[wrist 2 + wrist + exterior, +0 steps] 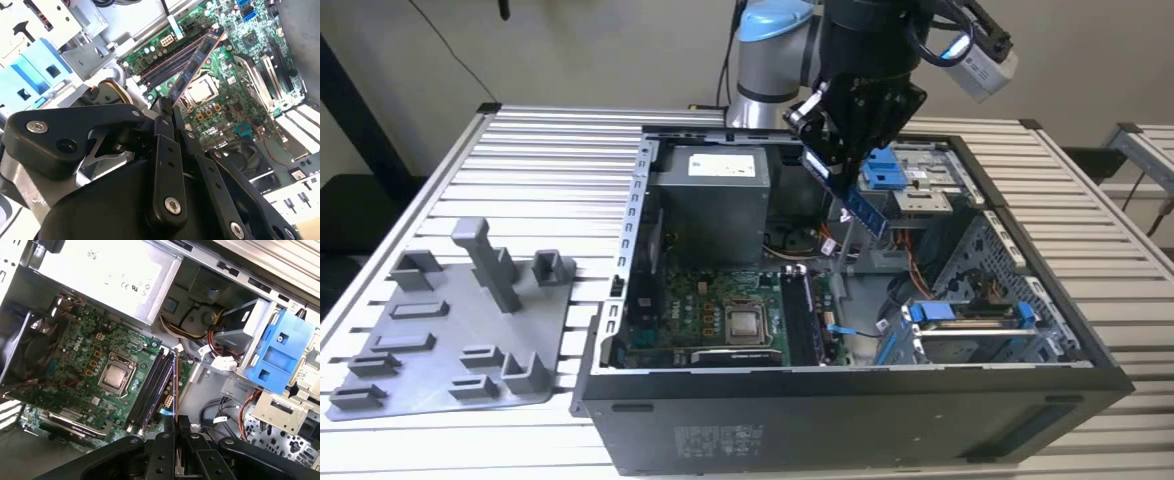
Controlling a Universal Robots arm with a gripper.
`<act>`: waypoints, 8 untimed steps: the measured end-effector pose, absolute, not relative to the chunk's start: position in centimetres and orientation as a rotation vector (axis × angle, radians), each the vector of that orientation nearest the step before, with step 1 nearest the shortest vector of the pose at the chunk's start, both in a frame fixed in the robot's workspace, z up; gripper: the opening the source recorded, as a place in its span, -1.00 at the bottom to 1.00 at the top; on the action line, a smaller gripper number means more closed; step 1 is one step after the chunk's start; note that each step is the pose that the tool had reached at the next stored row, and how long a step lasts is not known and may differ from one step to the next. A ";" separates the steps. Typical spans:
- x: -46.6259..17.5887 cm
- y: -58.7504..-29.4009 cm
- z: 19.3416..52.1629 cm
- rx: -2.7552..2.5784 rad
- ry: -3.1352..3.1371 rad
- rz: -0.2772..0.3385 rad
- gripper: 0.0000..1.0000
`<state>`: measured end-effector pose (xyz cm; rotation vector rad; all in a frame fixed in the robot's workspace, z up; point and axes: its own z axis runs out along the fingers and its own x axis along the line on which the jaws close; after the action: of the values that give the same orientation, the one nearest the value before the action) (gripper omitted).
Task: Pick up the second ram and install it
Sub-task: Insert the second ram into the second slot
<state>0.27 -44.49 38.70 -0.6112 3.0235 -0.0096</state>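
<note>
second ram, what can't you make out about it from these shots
1. Held end of the second ram: covered by the gripper fingers, both wrist views.
2. Its chips: first wrist view sees it edge-on.
3. Gap from its lower end to the memory slots: no view settles it.
4. Whether a slot is already filled: too small, exterior view.

I see the open black metal computer case [854, 410] on the slatted aluminium table [547, 140], with the grey plastic holder tray [440, 350] beside it at the exterior view's left. My black gripper [823, 150] grips the long dark-blue memory stick [861, 208] above the green motherboard [700, 300], which lies inside the case.
</note>
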 end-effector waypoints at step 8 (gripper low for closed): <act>0.3 -44.6 38.5 -0.477 3.053 -0.012 -0.72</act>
<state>0.27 -44.58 38.46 -0.4773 3.0535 -0.0117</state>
